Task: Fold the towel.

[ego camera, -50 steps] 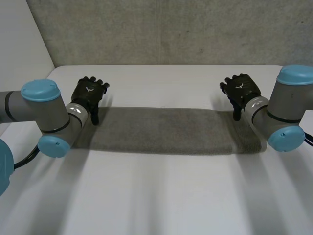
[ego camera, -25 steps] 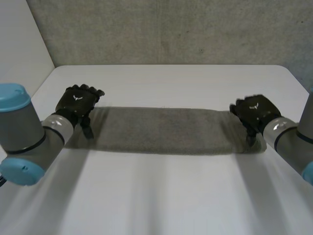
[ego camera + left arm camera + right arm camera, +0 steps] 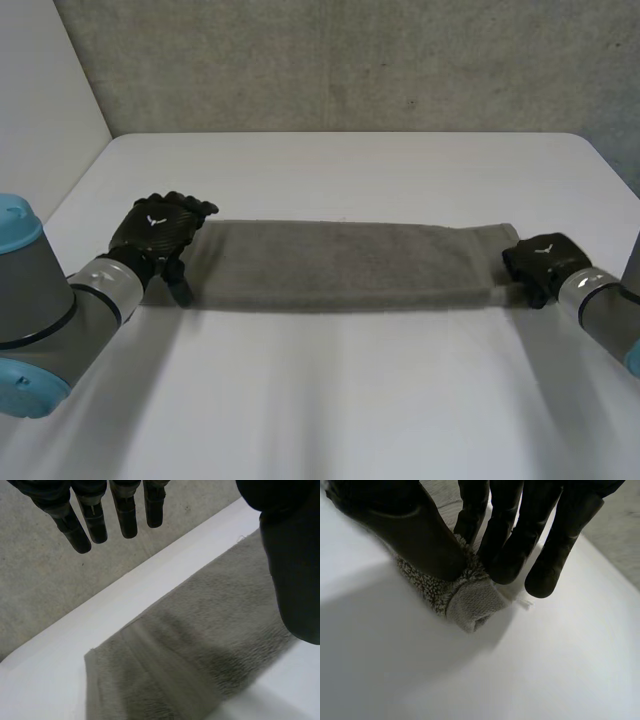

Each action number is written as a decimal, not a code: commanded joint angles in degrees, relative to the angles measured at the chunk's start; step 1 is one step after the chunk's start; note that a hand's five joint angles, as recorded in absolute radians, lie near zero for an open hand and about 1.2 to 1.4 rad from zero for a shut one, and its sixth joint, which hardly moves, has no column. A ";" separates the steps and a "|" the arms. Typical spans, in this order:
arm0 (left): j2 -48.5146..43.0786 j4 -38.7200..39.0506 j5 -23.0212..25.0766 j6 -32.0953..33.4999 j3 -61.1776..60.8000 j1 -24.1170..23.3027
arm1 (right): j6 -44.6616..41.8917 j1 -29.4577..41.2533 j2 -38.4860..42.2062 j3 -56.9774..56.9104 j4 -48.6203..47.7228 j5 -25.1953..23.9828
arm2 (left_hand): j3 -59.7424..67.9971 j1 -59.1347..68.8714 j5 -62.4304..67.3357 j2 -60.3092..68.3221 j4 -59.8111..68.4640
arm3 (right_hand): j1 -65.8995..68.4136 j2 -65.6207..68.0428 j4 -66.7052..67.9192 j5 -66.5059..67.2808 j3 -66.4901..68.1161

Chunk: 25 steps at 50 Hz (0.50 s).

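**At each end of the towel: one hand pinching, one hand loose**

Across the white bench [image 3: 350, 400] lies the grey towel [image 3: 350, 262], a long narrow band stretched flat between the two hands; behind the bench stands a rough grey wall [image 3: 350, 60].

At the right hand [image 3: 540, 262] the towel's end is caught; seen from the right wrist, the thumb presses one side of the cloth and the fingers [image 3: 507, 555] close on the other, so the hand [image 3: 410, 530] pinches the towel [image 3: 470, 605] between them; a small bunched corner with its woven hem pokes out just past the fingertips and rests on the bench [image 3: 520, 680].

At the other end the left hand [image 3: 160, 228] sits over the towel's edge, its grey forearm reaching in from the near side; from the left wrist its fingers [image 3: 124, 510] hang straight and a little spread, well clear of the cloth and holding nothing; the thumb looms broad beside them, above the towel [image 3: 190, 650]; whether it touches the pile I cannot tell. Beneath that hand the towel lies flat; one corner and a hem stripe show below the fingertips, and a strip of bare bench [image 3: 50, 645] runs between the cloth's far edge and the wall.

Between the two hands the towel shows no rucks; its long edges run nearly straight from fingers to fingers.
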 commanded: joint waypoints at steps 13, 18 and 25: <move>4.81 0.02 0.02 0.01 -1.22 1.67 | -14.94 -12.60 -2.61 -6.51 4.01 3.11 | -1.04 -2.22 -11.16 -1.72 -1.80 | 4.58 4.63 2.89 3.34 3.16; 4.89 0.02 -0.06 0.01 -0.17 2.02 | -11.02 -5.87 -3.92 -9.49 3.75 5.67 | -1.04 -2.22 -11.16 -1.72 -1.80 | 4.58 4.63 2.89 3.34 3.16; 4.98 -0.07 -0.59 -0.16 2.82 1.23 | -4.32 9.20 -7.88 -13.46 -0.38 5.94 | -1.04 -2.22 -11.16 -1.72 -1.80 | 4.58 4.63 2.89 3.34 3.16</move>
